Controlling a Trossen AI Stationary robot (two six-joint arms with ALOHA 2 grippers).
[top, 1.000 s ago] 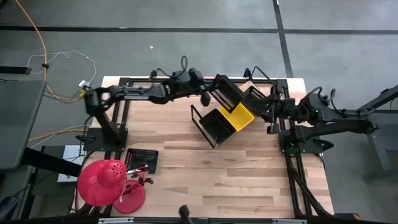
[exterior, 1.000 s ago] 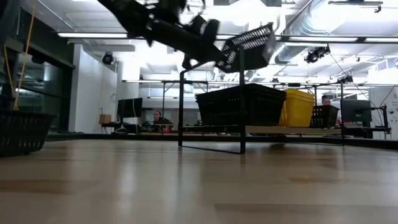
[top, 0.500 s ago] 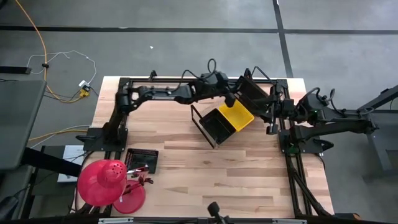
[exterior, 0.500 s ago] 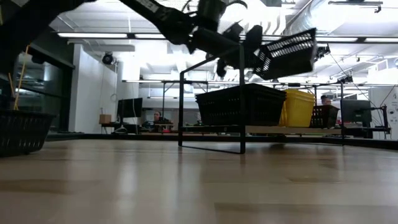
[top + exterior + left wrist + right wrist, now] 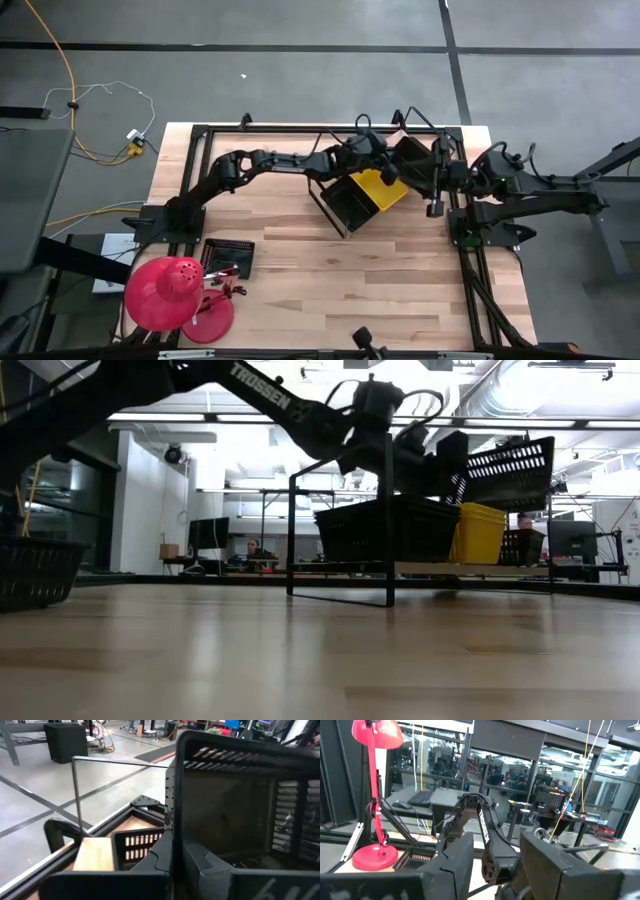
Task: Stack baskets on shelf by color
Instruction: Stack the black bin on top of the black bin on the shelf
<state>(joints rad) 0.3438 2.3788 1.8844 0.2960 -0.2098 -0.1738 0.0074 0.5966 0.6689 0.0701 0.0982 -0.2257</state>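
Black basket clenched in left gripper above shelf, right gripper parted, holding nothing

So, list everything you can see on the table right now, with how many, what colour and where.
black baskets: four clearly seen, black; one held in the air past the shelf's yellow end, two on the shelf, one on the table by the lamp
yellow basket: one, yellow, on the shelf between the black ones
shelf: one, light wood in a black frame, mid-table
lamp: one, red, near-left corner
table: one, light wood
left gripper: shut on the raised basket's rim
right gripper: open, empty, at the right edge
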